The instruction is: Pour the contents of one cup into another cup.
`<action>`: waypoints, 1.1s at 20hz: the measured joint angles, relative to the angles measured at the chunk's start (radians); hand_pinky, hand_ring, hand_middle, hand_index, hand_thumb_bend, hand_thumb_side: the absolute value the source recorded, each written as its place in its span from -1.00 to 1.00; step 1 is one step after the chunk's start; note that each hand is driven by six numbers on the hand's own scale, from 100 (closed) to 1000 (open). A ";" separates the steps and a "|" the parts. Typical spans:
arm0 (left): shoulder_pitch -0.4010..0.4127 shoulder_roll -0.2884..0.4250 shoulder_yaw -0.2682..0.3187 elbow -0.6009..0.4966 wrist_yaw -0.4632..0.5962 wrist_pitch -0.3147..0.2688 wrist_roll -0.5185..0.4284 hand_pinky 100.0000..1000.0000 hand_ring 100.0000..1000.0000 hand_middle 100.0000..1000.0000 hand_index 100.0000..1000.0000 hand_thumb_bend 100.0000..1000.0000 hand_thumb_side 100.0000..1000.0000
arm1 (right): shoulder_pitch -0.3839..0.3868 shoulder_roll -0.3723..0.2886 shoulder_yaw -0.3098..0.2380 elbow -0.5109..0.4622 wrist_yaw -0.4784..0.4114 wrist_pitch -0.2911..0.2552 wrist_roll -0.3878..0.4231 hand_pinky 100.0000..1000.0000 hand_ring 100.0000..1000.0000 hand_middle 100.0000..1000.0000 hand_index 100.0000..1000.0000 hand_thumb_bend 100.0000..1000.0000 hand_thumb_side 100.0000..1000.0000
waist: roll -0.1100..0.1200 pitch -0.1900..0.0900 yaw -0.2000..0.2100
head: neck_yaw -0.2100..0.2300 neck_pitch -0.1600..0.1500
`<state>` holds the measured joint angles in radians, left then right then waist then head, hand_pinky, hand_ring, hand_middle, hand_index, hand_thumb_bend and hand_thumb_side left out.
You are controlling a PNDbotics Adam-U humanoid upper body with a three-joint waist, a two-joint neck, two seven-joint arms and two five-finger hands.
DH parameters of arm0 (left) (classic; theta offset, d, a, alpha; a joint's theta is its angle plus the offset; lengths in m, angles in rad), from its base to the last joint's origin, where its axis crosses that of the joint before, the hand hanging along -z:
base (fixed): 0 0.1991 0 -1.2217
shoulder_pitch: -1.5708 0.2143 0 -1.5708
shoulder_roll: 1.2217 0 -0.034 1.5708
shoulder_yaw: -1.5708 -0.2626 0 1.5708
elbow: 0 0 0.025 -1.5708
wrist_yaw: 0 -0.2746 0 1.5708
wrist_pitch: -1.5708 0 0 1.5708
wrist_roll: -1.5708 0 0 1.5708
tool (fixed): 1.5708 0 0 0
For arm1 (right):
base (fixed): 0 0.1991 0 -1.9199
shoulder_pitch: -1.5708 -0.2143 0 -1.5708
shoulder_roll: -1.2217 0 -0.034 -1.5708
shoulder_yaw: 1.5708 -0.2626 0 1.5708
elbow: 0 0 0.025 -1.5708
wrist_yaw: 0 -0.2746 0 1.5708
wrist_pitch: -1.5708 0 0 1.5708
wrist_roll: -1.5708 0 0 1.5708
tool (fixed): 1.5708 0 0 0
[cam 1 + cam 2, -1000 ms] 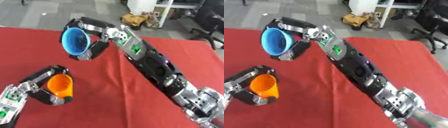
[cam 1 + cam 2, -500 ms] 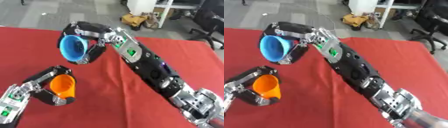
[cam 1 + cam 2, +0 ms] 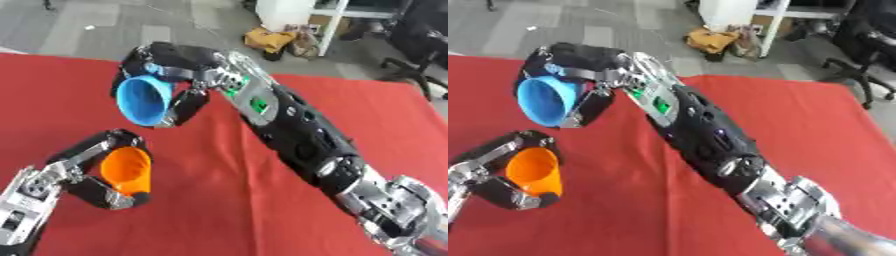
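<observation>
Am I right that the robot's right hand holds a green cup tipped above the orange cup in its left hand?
Not quite: the cup in the right hand is blue, not green, as the left eye view shows. It is tipped above the orange cup in the left hand.

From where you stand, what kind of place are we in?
Probably an office or lab workspace. Beyond the red-covered table lies grey floor, with a black office chair at the far right and a white cabinet or desk leg beside cardboard clutter.
</observation>
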<state>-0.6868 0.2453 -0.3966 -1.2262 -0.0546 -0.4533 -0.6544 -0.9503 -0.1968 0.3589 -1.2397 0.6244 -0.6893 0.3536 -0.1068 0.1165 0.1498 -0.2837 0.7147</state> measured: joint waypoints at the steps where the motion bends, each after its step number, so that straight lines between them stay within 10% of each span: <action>1: -0.001 0.000 -0.001 0.002 -0.001 0.000 0.000 0.22 -0.40 -0.70 0.12 -0.92 -1.00 | 0.000 0.002 0.000 0.001 0.016 -0.005 -0.008 0.32 0.02 -0.10 0.43 -0.60 -1.00 | 0.000 0.000 0.001 | 0.000 0.000; 22: -0.003 0.000 -0.006 0.010 -0.005 -0.002 0.002 0.22 -0.40 -0.70 0.16 -0.92 -1.00 | -0.013 0.016 0.005 -0.021 0.242 -0.068 -0.123 0.37 0.09 -0.03 0.46 -0.60 -1.00 | 0.000 0.000 0.007 | -0.001 -0.005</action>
<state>-0.6893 0.2448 -0.4021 -1.2158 -0.0601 -0.4551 -0.6526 -0.9634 -0.1804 0.3635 -1.2605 0.8659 -0.7576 0.2304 -0.1072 0.1165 0.1565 -0.2849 0.7101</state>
